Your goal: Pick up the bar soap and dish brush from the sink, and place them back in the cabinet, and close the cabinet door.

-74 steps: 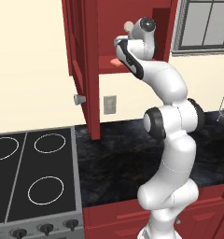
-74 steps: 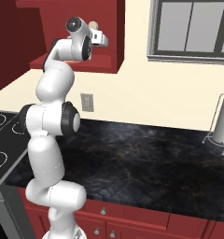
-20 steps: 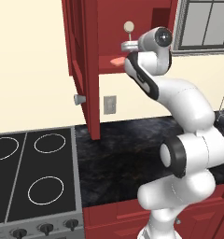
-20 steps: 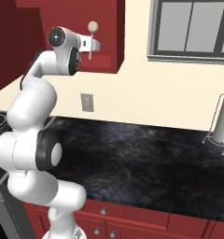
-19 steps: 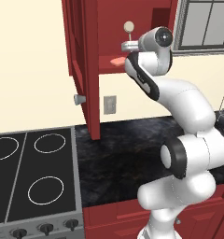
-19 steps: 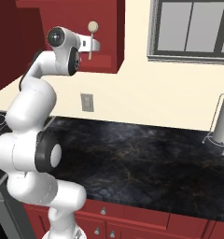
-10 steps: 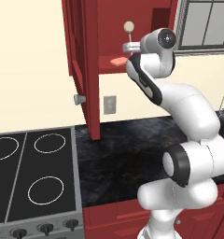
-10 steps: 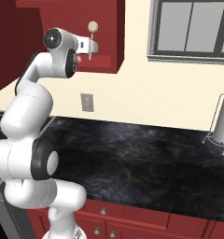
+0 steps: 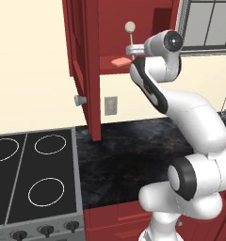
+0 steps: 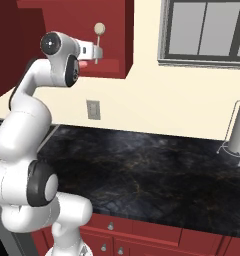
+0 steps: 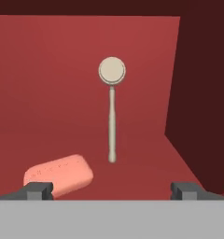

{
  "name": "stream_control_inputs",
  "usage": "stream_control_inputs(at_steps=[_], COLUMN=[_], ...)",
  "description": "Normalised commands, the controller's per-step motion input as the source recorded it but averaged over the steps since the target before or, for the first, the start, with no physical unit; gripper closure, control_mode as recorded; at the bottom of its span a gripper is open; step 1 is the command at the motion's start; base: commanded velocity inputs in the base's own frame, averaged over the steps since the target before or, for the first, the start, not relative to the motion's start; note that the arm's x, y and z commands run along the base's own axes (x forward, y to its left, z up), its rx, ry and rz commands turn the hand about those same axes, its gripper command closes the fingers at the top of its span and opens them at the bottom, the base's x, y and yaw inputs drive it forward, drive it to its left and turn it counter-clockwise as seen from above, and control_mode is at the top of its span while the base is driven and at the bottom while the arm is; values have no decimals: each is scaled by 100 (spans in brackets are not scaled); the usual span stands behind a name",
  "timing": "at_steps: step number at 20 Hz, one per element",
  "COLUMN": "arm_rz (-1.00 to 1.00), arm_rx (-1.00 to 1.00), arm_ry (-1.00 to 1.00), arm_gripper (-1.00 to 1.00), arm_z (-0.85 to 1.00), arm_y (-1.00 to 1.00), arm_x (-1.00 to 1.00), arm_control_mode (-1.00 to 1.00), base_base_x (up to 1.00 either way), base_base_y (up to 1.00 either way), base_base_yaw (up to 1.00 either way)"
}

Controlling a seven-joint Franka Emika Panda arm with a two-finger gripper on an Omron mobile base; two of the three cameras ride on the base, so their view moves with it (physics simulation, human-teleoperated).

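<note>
Hand view shows the fingers (image 11: 112,191) spread and empty; the dish brush (image 11: 111,109) and bar soap (image 11: 59,175) sit inside the cabinet (image 9: 133,37). Remaining cabinet door (image 9: 84,66) looks rigid; push its panel beside the knob.

- The flat salmon-pink bar soap (image 11: 59,174) lay on the red cabinet (image 9: 133,28) shelf.
- The beige round-headed dish brush (image 11: 112,105) stood upright beside it.
- The dark red panelled cabinet door (image 9: 84,70) hung open.

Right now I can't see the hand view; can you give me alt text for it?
The dish brush stands upright against the cabinet's red back wall, round head up. The bar soap lies flat on the shelf to its lower left, and the open hand is empty.
</note>
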Motion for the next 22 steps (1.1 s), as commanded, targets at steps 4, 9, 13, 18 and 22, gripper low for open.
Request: stream_control_inputs(at_steps=[4,9,13,18,22], arm_rz=[0,0,0,0,0], arm_rx=[0,0,0,0,0], arm_ry=[0,0,0,-1,-1], arm_gripper=[-100,-100,-100,-100,-100], arm_z=[0,0,0,0,0], arm_y=[0,0,0,0,0], arm_x=[-32,-37,-53,-59,-56], arm_control_mode=[-100,-100,-100,-100,-100], base_base_x=[0,0,0,0,0], base_base_y=[0,0,0,0,0], base_base_yaw=[0,0,0,0,0])
